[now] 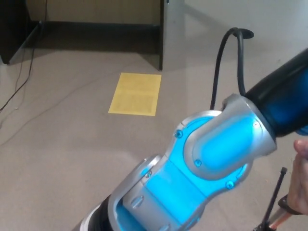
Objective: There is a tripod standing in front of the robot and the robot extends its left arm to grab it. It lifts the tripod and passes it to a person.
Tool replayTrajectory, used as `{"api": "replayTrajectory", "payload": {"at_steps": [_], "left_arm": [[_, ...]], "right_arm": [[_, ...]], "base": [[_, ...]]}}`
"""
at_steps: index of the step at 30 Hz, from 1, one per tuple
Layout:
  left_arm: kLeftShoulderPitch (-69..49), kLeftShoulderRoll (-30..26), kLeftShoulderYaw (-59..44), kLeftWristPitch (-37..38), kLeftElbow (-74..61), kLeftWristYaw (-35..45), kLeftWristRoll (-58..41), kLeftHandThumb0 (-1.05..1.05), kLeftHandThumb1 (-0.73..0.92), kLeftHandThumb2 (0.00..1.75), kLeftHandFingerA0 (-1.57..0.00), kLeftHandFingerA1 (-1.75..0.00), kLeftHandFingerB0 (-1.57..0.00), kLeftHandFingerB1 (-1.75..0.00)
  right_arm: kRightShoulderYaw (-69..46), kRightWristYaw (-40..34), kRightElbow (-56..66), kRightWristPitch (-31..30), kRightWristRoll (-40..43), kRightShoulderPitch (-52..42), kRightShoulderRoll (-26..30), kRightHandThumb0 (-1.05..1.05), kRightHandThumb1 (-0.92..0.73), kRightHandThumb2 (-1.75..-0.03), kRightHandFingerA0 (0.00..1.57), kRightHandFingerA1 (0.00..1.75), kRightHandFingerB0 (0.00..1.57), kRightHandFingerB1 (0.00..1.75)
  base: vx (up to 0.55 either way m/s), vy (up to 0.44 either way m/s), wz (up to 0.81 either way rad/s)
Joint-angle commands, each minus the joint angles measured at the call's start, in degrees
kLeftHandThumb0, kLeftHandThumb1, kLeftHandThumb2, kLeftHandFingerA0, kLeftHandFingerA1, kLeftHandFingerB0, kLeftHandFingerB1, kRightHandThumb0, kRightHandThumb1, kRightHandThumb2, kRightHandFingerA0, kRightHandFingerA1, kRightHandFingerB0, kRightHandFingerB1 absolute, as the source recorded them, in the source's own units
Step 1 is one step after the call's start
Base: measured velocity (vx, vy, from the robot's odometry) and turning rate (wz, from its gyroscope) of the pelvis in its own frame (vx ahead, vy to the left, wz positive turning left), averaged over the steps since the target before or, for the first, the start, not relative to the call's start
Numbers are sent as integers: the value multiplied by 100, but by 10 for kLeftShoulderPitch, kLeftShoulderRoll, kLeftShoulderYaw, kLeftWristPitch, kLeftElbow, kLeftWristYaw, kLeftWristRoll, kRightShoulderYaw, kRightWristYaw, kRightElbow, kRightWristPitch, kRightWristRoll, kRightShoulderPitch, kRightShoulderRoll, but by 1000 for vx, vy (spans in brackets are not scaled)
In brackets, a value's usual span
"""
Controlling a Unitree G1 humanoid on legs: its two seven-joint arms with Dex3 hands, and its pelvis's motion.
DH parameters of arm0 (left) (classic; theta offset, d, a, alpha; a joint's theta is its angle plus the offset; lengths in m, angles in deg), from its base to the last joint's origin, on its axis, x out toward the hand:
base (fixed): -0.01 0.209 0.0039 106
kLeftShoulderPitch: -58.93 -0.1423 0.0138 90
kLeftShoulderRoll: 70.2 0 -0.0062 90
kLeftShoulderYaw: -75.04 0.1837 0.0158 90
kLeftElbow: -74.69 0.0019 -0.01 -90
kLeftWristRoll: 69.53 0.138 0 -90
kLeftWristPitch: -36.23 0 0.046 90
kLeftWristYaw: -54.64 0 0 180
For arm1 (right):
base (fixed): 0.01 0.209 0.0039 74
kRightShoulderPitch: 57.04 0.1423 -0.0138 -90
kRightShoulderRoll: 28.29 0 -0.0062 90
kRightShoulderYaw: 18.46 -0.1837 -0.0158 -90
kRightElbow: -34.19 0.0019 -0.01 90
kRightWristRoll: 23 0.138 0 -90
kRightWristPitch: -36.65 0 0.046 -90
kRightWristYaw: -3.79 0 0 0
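A: What is shown across the middle of the head view?

B: The left arm [211, 159] is shown, entering from the lower left and extending up to the right edge. Its silver joint housings are lit blue, and a black sleeve section follows (cut off by the right edge). A black cable [226, 62] is seen arching above the upper joint.

A: Can the state of the left robot hand be read?

B: It cannot. The left robot hand lies beyond the right edge, so neither its fingers nor anything held by it can be seen. The right robot hand is likewise out of the picture.

A: Where is the tripod located?

B: Only a fragment of the tripod [275, 202] is seen, at the bottom right corner: a thin dark rod, tilted, with a small knob at its top, and a paler tube beside it near the bottom edge. Whether it stands on the floor or is lifted cannot be told.

A: Is a person present?

B: A person's hand [301, 180] is partly seen at the right edge, just beside the rod (contact cannot be confirmed).

A: What lies in the background?

B: A beige floor [62, 144] is shown, with a yellow sheet [135, 93] lying flat on it, thin wires [24, 72] trailing at the left, and a grey panel [172, 29] standing upright at the top centre.
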Motion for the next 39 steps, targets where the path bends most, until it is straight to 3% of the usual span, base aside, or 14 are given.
{"api": "replayTrajectory", "payload": {"at_steps": [1,2,3,4,7,11,12,13,27,30,31,36,37,39], "left_arm": [[17,17,-2,-13,-23,-8,24,-17,73,73,-84,-149,-77,-112],[14,21,-4,-20,-24,-9,19,-14,72,78,-93,-138,-84,-77],[6,23,-5,-27,-25,-13,17,-21,75,62,-82,-122,-68,-51],[6,10,0,-22,-22,-7,25,-39,60,58,-46,-43,-26,-30],[25,-38,3,-77,-43,53,8,-71,43,76,-2,-20,0,0],[39,-81,-1,-125,-57,95,-10,-82,45,81,0,-16,0,0],[43,-90,-6,-135,-59,101,-14,-85,49,88,0,-15,0,-1],[47,-94,-9,-149,-62,105,-19,-83,48,85,0,-12,0,0],[-27,-217,-103,-188,-107,148,-57,-85,51,83,0,-1,0,0],[-84,-238,-138,-163,-116,157,-80,-76,51,56,0,0,0,0],[-122,-251,-163,-152,-123,158,-87,-75,49,56,0,0,0,0],[-262,-277,-285,-136,-135,178,-140,-63,46,57,0,-2,0,0],[-296,-289,-313,-107,-126,189,-143,-64,48,55,0,-12,0,0],[-349,-303,-343,-69,-116,191,-133,-69,41,75,0,-19,0,0]], "right_arm": [[3,1,-16,3,-11,1,7,-57,-83,-65,67,41,44,34],[12,-2,-19,2,-21,5,8,-60,-71,-99,53,54,37,49],[25,-2,-25,1,-35,10,10,-61,-71,-100,52,54,35,48],[24,4,-24,-11,-31,11,8,-65,-88,-68,60,38,39,32],[1,2,-7,-67,-5,-2,-11,-57,-83,-67,64,39,45,34],[-27,-4,6,-68,7,-15,-13,-47,-77,-64,67,41,45,35],[-39,-1,-1,-54,19,-16,-15,-49,-63,-88,53,53,36,47],[-47,3,-10,-49,26,-15,-17,-41,-74,-63,57,38,38,33],[-59,5,-25,-34,24,-16,-23,-41,-73,-62,54,37,37,32],[-58,-1,-21,-24,23,-29,-18,-47,-59,-84,47,51,32,45],[-57,-4,-22,-21,21,-33,-18,-41,-72,-61,58,38,37,32],[-53,-11,-28,-19,17,-32,-18,-41,-73,-62,58,39,38,33],[-53,-10,-31,-20,18,-27,-19,-47,-59,-88,48,53,32,47],[-56,-9,-31,-19,21,-28,-18,-41,-72,-61,57,38,39,33]], "base": [[0,0,0],[0,0,0],[0,0,0],[0,0,0],[0,0,0],[0,0,0],[0,0,0],[0,0,0],[0,0,0],[0,0,0],[0,0,0],[0,0,0],[0,0,0],[0,0,0]]}}
